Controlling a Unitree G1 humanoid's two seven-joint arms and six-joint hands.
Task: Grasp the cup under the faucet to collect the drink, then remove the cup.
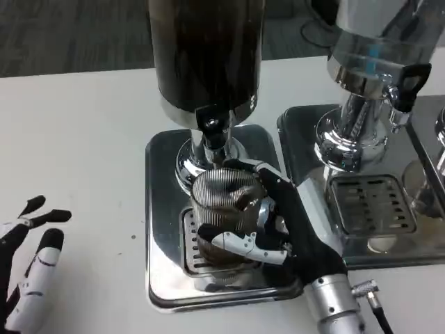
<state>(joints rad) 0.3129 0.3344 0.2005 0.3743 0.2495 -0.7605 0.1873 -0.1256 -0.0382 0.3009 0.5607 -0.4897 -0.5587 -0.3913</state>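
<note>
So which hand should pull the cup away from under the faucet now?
The right hand: its fingers already wrap the ribbed cup under the faucet. The left hand is held above the table, well off to the side.

2nd dispenser (368, 76) w/ drip tray (368, 205) at right, on white table (76, 139).

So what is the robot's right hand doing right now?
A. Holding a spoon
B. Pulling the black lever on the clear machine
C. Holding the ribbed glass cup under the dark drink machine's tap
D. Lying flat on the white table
C: the right hand has its fingers wrapped around the ribbed glass cup, which sits below the tap of the dark dispenser, over the metal drip tray.
</note>
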